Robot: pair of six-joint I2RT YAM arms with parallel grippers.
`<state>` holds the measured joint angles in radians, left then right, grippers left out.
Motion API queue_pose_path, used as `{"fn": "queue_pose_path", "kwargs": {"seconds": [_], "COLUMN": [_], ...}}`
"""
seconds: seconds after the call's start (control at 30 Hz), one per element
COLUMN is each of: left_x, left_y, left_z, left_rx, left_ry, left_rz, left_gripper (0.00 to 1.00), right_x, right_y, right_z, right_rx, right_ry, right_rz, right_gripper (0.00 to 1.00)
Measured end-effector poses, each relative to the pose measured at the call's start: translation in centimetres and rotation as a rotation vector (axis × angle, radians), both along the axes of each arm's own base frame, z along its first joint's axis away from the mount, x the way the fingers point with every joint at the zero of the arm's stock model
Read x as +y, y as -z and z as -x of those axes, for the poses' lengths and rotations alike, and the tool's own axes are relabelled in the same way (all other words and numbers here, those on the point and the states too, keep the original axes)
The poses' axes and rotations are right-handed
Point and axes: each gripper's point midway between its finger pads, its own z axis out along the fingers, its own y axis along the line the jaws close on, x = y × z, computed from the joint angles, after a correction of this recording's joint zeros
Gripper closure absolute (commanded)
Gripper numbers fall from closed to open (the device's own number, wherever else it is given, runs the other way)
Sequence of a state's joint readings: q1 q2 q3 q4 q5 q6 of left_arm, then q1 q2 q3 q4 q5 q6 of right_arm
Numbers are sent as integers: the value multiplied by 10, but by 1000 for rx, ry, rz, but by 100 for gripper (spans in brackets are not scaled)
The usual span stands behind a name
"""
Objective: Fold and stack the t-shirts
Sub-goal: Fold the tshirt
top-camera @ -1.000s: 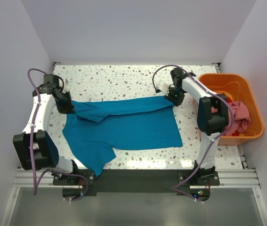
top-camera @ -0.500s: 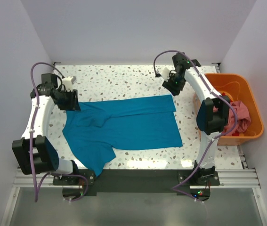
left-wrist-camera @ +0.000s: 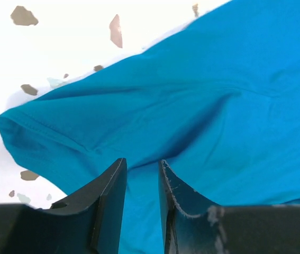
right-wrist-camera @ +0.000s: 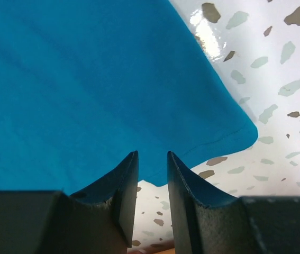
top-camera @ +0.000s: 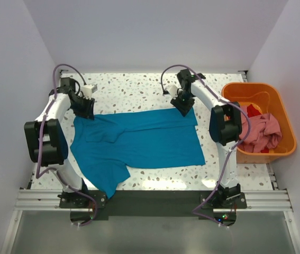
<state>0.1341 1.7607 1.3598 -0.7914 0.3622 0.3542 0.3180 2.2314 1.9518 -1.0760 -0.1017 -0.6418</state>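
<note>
My left gripper [left-wrist-camera: 142, 165] and my right gripper [right-wrist-camera: 152, 154] hang over the far edge of the blue t-shirt [top-camera: 139, 140], fingers nearly pinched together, holding nothing.

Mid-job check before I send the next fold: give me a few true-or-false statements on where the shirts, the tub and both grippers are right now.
1. The teal-blue t-shirt lies spread on the table. True.
2. Some pink cloth and red cloth lie in the orange tub. True.
3. The orange tub stands at the table's left side. False: it stands at the right side.
4. The right gripper hangs over the tub. False: it is at the shirt's far edge, well left of the tub.
5. The left gripper is at the shirt's far left corner. True.
</note>
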Motion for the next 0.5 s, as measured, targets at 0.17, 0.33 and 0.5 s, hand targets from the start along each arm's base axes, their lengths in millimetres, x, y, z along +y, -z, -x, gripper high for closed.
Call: {"fn": "queue_pose_path", "kwargs": {"seconds": [0.17, 0.33, 0.5], "left_x": [23, 63, 77], "left_y": [10, 26, 42], "left_z": [-11, -20, -13], "left_rx": [25, 63, 114], "left_ry": [-102, -256, -319], "left_rz": [1, 41, 104], "left_gripper": [58, 56, 57], "right_x": [-4, -4, 17], "right_y": [2, 2, -1], "right_z": [-8, -9, -1], "right_rx": [-25, -28, 1], "right_ry": [34, 43, 15], "right_rz": [6, -1, -80], "right_gripper": [68, 69, 68]}}
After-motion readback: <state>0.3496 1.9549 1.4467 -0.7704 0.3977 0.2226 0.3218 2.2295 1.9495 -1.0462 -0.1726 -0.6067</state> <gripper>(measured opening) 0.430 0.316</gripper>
